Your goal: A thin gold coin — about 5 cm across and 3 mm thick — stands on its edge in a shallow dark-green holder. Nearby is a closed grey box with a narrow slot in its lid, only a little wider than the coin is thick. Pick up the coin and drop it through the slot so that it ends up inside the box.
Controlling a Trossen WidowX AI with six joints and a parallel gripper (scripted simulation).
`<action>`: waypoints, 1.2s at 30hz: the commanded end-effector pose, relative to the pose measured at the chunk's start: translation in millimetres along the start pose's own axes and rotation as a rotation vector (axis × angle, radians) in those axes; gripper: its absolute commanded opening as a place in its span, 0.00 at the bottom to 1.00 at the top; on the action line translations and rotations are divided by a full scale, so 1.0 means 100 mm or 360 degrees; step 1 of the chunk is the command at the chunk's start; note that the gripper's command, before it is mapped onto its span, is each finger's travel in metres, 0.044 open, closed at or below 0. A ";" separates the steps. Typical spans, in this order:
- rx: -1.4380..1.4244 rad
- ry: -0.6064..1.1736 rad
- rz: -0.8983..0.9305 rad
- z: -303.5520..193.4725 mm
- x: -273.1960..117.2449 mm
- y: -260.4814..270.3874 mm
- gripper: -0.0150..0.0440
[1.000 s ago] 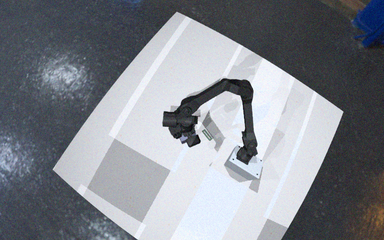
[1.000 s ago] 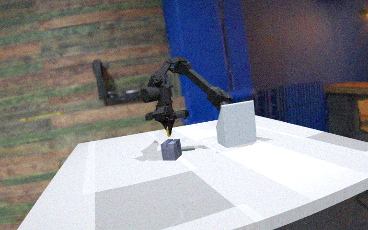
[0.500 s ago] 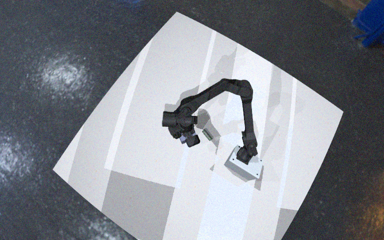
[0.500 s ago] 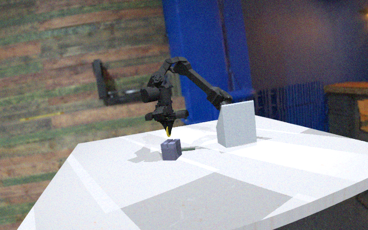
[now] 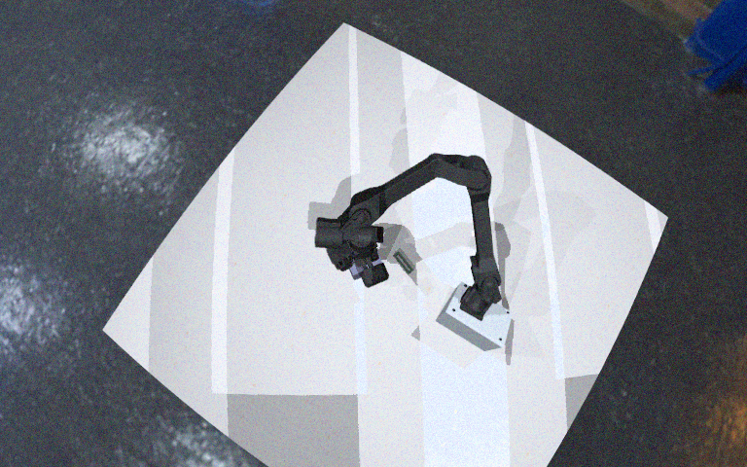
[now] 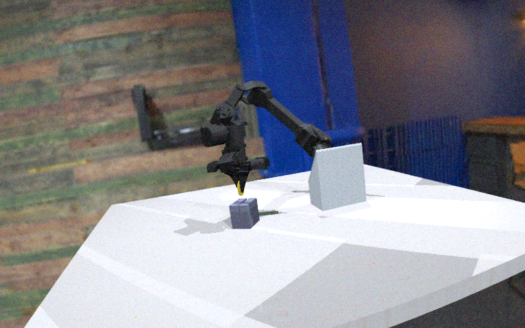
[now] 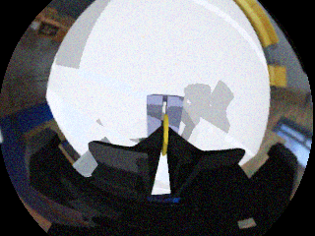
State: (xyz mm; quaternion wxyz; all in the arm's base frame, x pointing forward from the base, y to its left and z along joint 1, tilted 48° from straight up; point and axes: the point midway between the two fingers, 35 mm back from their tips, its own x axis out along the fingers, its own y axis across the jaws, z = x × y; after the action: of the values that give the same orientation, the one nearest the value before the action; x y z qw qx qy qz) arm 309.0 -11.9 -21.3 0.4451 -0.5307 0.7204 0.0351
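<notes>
Coin (image 6: 238, 188) (image 7: 165, 135) of gold, thin and rigid, is pinched edge-down between the fingertips of the pincer (image 6: 240, 185) (image 7: 164, 129), its lower rim jutting out beneath them. Below the pincer, apart from it, sits the slotted box (image 5: 357, 271) (image 6: 244, 214) (image 7: 157, 110); the green holder (image 5: 404, 262) (image 6: 268, 212) lies on the table (image 5: 286, 330) (image 6: 193, 262) (image 7: 128, 54), lower than the pincer and off to one side. The coin should prove light and hard, unlikely to bend or break, but its smooth faces may slip or pivot if the rim catches the lid. Gripping both flat faces near the top looks right, since that leaves the lower edge free to enter the slot before release.
</notes>
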 end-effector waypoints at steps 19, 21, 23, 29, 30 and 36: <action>-0.0012 -0.0001 -0.0001 -0.01 0.10 0.01 0.25; -0.0012 -0.0001 -0.0001 -0.01 0.11 0.01 0.25; -0.0012 -0.0001 -0.0001 -0.01 0.12 0.01 0.25; -0.0013 -0.0001 -0.0001 0.00 0.15 0.01 0.25; -0.0013 -0.0001 -0.0001 0.00 0.15 0.01 0.25; -0.0013 -0.0001 -0.0001 -0.01 0.18 0.01 0.25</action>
State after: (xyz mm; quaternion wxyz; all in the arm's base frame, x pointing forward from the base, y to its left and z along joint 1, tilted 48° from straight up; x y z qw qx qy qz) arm 307.7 -23.4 -31.8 0.4465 -0.5298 0.7201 0.0367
